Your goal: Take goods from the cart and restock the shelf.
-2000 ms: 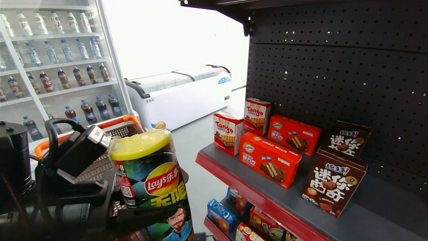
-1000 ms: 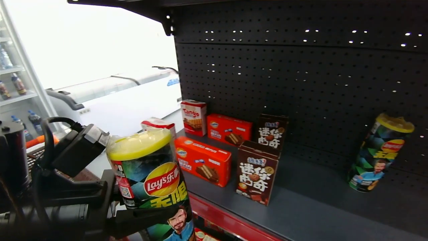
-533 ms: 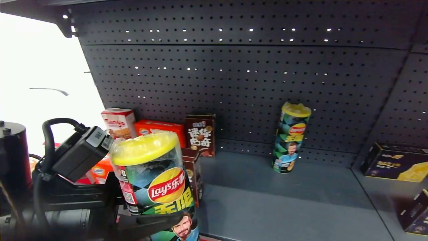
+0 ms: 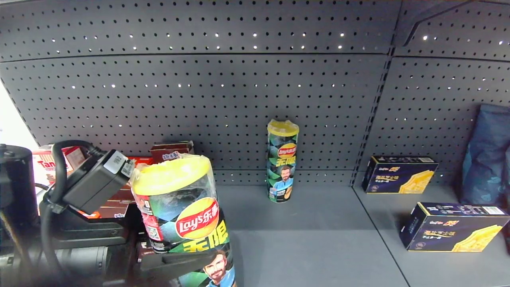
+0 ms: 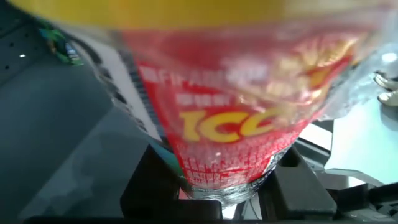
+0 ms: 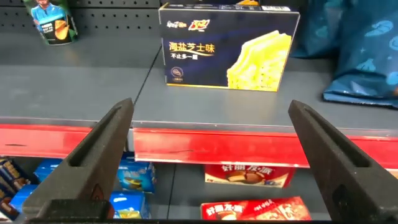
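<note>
My left gripper (image 4: 187,257) is shut on a tall chips can (image 4: 181,207) with a yellow lid, held upright at the lower left, in front of the grey shelf (image 4: 310,243). In the left wrist view the same can (image 5: 236,118) sits between the black fingers (image 5: 158,193). A second, matching chips can (image 4: 282,161) stands upright at the back of the shelf against the pegboard, and it appears again in the right wrist view (image 6: 55,18). My right gripper (image 6: 210,109) is open in front of the shelf's red edge, with nothing between its fingers.
Two dark blue boxes (image 4: 398,174) (image 4: 452,227) lie on the right shelf section, with a blue bag (image 4: 488,155) behind them. A red wafer box (image 4: 44,163) and a brown box (image 4: 171,149) stand at the left. More goods (image 6: 249,175) sit on the shelf below.
The camera has swung right: the cart, fridges and freezer have left the picture and the shelf's right section has come in. The left gripper holds the can as before.
</note>
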Controlling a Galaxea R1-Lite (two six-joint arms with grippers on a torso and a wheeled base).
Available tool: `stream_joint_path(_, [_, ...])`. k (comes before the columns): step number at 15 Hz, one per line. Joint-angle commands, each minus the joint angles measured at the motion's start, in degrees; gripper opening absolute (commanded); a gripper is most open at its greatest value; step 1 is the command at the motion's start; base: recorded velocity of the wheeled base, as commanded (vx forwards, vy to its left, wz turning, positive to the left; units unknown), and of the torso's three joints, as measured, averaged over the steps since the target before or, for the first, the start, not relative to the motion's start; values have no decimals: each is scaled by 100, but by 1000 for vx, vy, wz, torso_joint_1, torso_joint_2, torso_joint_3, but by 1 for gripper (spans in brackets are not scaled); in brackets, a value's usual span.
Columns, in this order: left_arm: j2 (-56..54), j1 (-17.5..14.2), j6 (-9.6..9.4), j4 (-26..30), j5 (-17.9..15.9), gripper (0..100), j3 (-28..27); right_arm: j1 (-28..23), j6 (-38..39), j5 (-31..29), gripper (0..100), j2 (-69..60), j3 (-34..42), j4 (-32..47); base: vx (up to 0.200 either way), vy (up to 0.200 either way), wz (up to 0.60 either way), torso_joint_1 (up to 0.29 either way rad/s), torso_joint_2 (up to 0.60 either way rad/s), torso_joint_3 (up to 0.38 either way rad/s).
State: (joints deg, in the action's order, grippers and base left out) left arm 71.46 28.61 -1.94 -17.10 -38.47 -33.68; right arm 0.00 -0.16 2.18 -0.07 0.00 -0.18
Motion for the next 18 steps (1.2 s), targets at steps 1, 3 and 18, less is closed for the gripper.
stream_joint_path(1, [-1,-13,0,-4,-2,0,11,18,-2,2,100,7,0,1,0,0,0,0,0,0])
stream_joint_path(3, [-1,-22,0,-4,7,0,20,18,-11,2,100,7,0,1,0,0,0,0,0,0])
stream_joint_path(18, [78,-5,0,-21,-2,0,20,1213,-301,1197,100,3584,-2698,9,0,0,0,0,0,0])
